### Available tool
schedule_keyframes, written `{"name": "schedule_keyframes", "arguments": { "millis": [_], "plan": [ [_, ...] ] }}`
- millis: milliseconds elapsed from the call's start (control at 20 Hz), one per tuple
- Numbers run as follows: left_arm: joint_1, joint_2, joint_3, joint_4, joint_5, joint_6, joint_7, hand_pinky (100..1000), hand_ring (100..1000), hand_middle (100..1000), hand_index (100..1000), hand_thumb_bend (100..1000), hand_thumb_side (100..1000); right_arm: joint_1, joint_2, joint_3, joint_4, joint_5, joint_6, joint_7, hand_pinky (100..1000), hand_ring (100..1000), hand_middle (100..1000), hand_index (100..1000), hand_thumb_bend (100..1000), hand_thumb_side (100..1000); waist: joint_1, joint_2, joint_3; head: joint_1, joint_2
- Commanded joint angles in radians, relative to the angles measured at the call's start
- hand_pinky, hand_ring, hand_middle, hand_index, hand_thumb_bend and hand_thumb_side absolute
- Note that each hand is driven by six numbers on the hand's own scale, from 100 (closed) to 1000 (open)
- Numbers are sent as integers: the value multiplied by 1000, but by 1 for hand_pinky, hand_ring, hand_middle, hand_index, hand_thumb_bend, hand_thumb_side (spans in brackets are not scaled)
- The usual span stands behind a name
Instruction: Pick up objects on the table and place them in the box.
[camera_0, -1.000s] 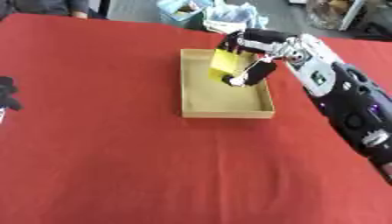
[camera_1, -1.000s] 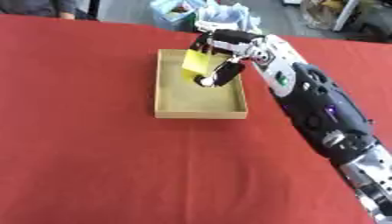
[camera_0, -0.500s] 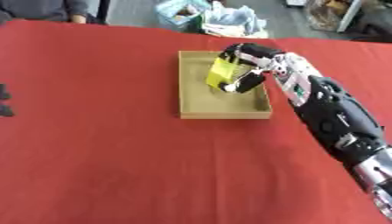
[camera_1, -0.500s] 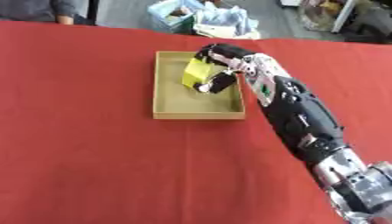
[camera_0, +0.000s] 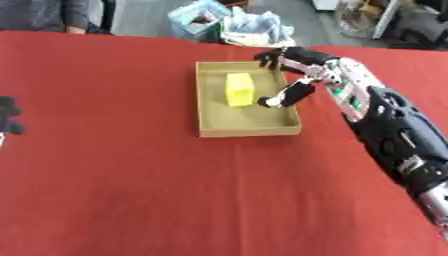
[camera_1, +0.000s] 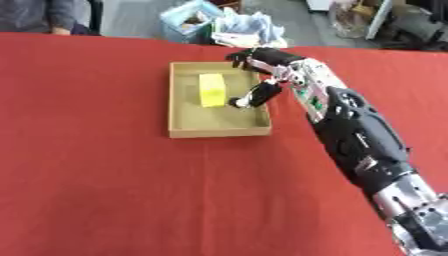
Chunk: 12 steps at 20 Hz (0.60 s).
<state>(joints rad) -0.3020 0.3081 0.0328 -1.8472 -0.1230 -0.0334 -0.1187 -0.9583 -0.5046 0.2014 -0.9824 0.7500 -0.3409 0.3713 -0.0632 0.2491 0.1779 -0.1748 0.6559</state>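
Near you, the red desk (camera_0: 131, 190) has nothing on it that you could pick up. Your left hand (camera_0: 9, 121) shows only as a dark shape at the left edge, and you cannot tell how it is set.

Farther out sits the box (camera_0: 203, 131), a low brown tray. The yellow block (camera_0: 238, 90) lies inside it, on the floor of the box, nearer the far wall than the near one. So the block is in its place.

Your right hand (camera_0: 296, 70) hangs over the right wall of the box. Its fingers (camera_0: 269, 57) are spread and hold nothing. The thumb (camera_0: 282, 96) points down into the box, just beside the block (I cannot tell if it touches).

Here is what could go wrong. If you pull the hand back low, the thumb may catch the right wall and drag the box along the cloth. It could even tip the box and spill the block out. If you swing the hand to the left, the thumb may knock the block over. I would lift the hand straight up first, and only then bring it back to you.

Past the box, beyond the far edge of the desk, stands a blue basket (camera_0: 203, 21) with bags. Keep the arm away from it.
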Motion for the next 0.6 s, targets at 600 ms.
{"name": "schedule_keyframes", "arguments": {
  "millis": [600],
  "plan": [
    [21, 26, 34, 2, -18, 4, 28, 659, 514, 576, 713, 239, 621, 286, -266, -4, -691, -588, 107, -51, 663, 786, 792, 964, 345, 430, 17, -31, -87, 76, 36]
  ]
}}
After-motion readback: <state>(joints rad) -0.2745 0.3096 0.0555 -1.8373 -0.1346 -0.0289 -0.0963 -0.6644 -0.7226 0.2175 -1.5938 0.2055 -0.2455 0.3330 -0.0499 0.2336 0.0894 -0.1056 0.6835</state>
